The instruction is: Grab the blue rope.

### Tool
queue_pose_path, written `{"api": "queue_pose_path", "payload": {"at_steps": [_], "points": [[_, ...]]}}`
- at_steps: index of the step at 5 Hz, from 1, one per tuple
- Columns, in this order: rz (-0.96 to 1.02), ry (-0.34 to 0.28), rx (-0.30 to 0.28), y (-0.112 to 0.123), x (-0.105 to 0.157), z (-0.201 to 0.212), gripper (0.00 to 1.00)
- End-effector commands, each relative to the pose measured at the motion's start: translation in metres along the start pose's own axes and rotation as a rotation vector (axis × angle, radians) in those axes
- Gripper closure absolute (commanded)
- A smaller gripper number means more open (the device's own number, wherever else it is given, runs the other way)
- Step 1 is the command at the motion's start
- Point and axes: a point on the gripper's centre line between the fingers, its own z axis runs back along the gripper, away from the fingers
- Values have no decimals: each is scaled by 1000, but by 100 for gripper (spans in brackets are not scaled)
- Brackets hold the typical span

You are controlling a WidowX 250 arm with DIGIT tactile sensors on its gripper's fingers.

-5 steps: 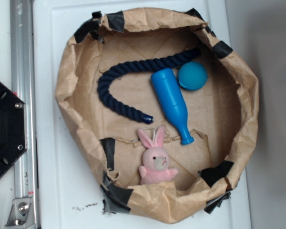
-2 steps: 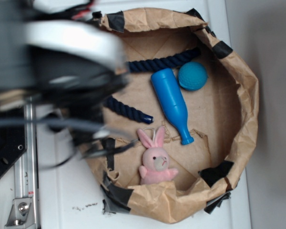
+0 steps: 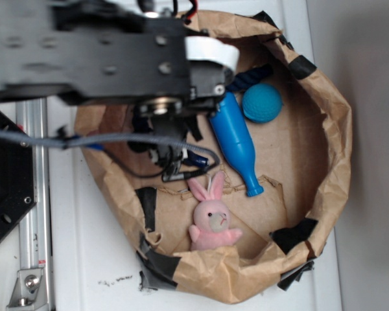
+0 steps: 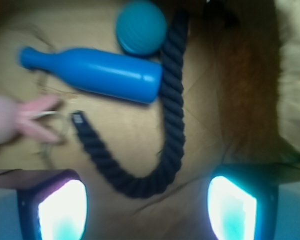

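Swung in over the crinkled paper bowl [image 3: 324, 162], spread jaws flank the twisted, curved blue rope [image 4: 172, 125].

From outside, the black robot arm [image 3: 110, 58] hides most of the thick navy twisted rope [image 3: 249, 75]. In the wrist view, the pink plush rabbit [image 4: 15, 120] is cut off at nine o'clock.

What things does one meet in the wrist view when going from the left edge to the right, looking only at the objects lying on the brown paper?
pink bunny → blue bowling pin → blue rope. The teal ball sits above where the pin and rope meet, so I leave it out.
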Motion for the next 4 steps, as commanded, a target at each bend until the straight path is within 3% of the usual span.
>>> {"api": "queue_pose_path", "payload": {"at_steps": [1,4], "points": [[27,46,17,16,4,-29,0],[108,69,-1,29,37,-67,0]]}}
